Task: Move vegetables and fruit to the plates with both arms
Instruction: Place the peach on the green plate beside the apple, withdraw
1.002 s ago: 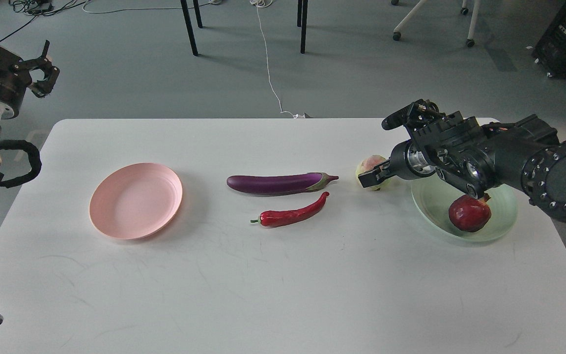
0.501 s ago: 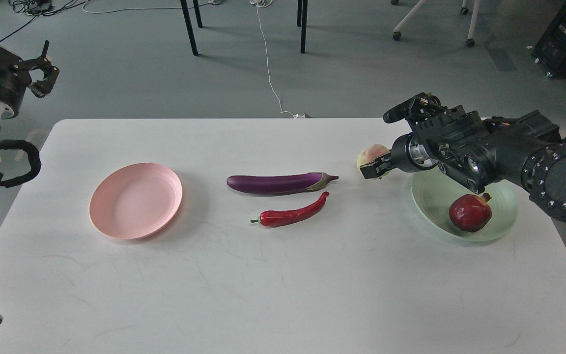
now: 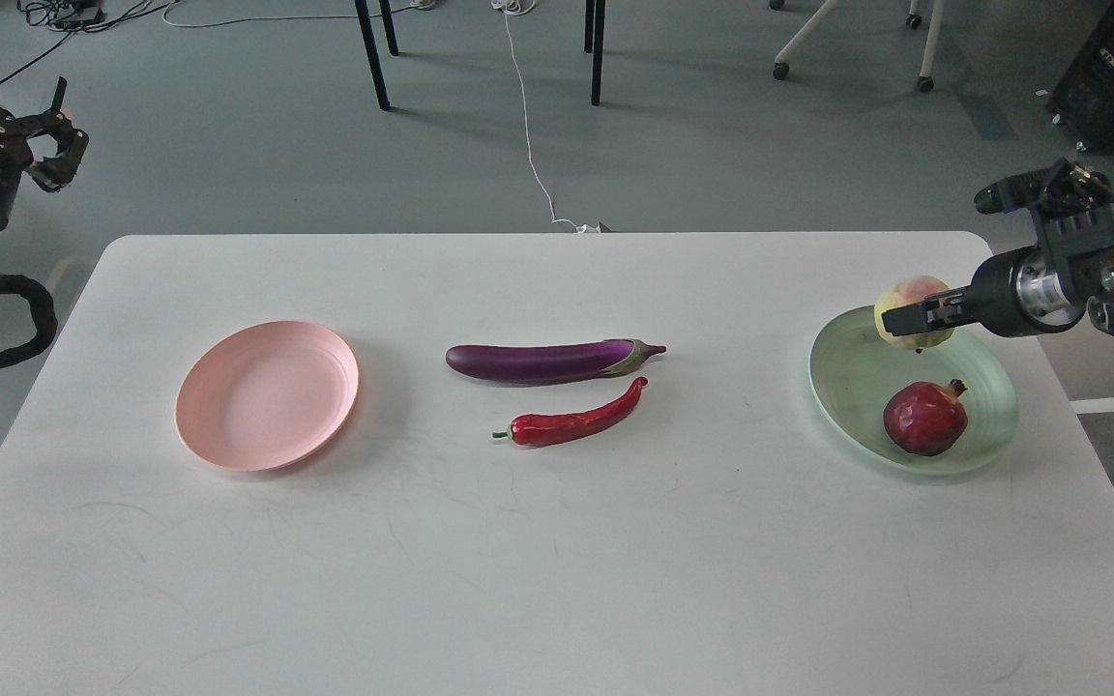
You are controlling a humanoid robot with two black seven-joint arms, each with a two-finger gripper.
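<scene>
The right gripper grips the pale yellow-green fruit, apparently lifted over the far rim of the mint green plate at the table's right edge, with the pomegranate lying nearer the front. The eggplant and chili lie mid-table, long axes left to right, between both arms. The left gripper waits off the far-left corner, fingers apart and empty.

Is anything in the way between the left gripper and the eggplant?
Nothing visible blocks it. The left gripper hangs off the table's far left corner; only the empty pink plate lies low on the table between it and the eggplant.
</scene>
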